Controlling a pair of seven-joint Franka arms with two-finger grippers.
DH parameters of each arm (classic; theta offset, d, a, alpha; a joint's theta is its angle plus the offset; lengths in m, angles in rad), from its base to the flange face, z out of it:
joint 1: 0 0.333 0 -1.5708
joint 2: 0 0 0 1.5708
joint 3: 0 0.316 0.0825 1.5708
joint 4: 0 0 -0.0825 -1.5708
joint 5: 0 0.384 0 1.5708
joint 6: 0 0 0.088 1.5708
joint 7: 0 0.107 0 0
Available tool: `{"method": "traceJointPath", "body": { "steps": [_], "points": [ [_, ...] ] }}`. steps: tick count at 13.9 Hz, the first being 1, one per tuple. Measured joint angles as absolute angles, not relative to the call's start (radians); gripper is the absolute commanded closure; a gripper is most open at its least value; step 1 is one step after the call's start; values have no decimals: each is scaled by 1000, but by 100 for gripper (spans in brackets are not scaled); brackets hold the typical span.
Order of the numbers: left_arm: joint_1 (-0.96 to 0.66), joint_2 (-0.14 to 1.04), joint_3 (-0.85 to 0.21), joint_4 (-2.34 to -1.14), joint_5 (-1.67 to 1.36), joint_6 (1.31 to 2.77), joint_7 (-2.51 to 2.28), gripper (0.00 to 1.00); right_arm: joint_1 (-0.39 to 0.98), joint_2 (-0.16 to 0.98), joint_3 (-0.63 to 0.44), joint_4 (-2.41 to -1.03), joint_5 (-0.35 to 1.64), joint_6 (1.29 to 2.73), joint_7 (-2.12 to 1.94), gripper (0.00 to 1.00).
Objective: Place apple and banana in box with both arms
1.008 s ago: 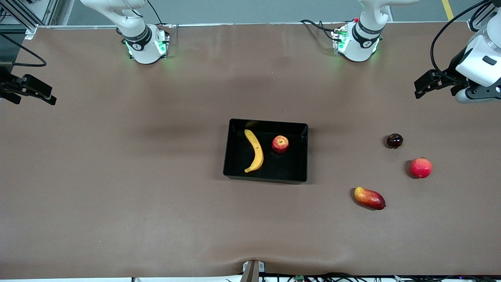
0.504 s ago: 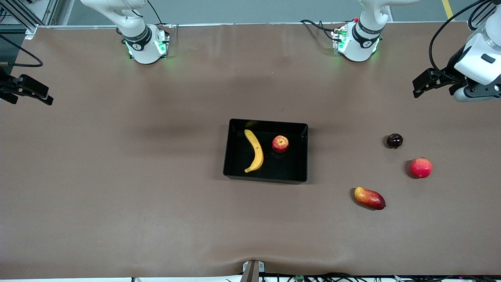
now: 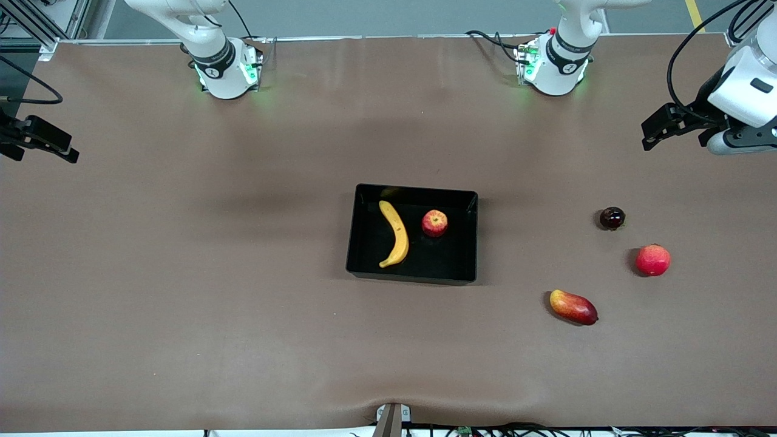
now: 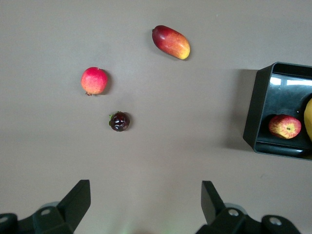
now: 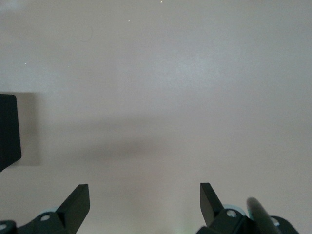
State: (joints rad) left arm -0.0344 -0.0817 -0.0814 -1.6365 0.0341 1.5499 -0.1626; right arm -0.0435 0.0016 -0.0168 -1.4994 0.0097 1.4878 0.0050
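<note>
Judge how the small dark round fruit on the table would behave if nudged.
The small dark round fruit is near-spherical and lies on flat brown table, so it would probably roll. Its glossy skin hints it may slip between fingers.

Three loose fruits (image 3: 612, 218) crowd the box's (image 3: 470, 243) left-arm side.

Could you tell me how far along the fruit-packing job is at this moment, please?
It looks partly done. The banana and the apple both lie in the box, apart from each other. Nothing is in hand: the left pincer is open over bare table at the left arm's end, and the right pincer is open at the right arm's end. Three fruits appear left to place.
</note>
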Motion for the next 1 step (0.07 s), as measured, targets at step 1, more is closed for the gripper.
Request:
{"method": "traceJointPath", "body": {
  "steps": [1],
  "points": [
    [-34, -80, -81, -1632, 34, 1550, -163, 0, -44, 2, -17, -1499, 10, 1488, 5, 0]
  ]
}}
